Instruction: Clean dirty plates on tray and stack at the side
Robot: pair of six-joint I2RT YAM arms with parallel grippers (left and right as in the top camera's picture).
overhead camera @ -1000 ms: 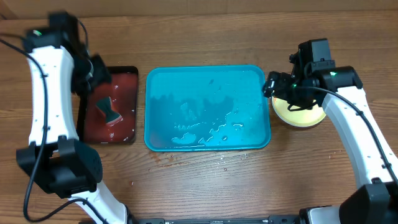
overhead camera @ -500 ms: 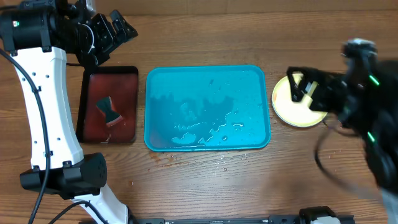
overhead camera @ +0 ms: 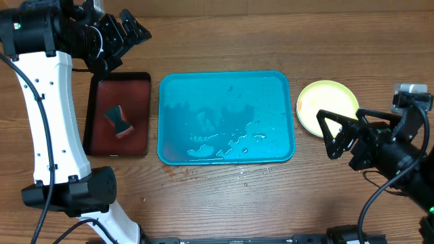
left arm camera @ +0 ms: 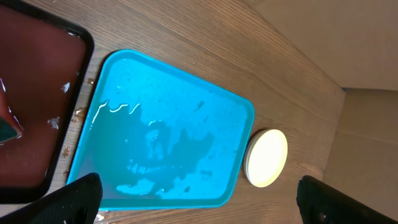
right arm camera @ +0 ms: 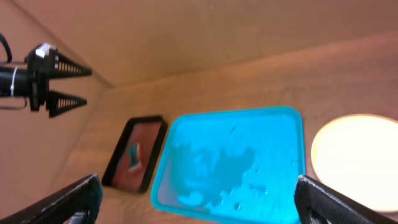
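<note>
Two tools are seen released, fingers spread wide. The left tool [overhead camera: 131,30] is held over the far-left corner of the counter [overhead camera: 224,196], beyond a dark red tray [overhead camera: 135,95] in which a sponge [overhead camera: 117,120] lies. At the middle, the turquoise tray [overhead camera: 226,95] is seen wet with droplets. Just right of it the plates [overhead camera: 327,102] are stacked, yellow-green uppermost; their number can hardly be made out. The right tool [overhead camera: 333,134] is held by their near edge.

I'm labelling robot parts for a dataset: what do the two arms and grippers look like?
The left arm has white links, black joints, a thin black cable and a green light. The right arm shows mostly black. The left gripper and right gripper have black, triangular, open-framed fingers.
</note>
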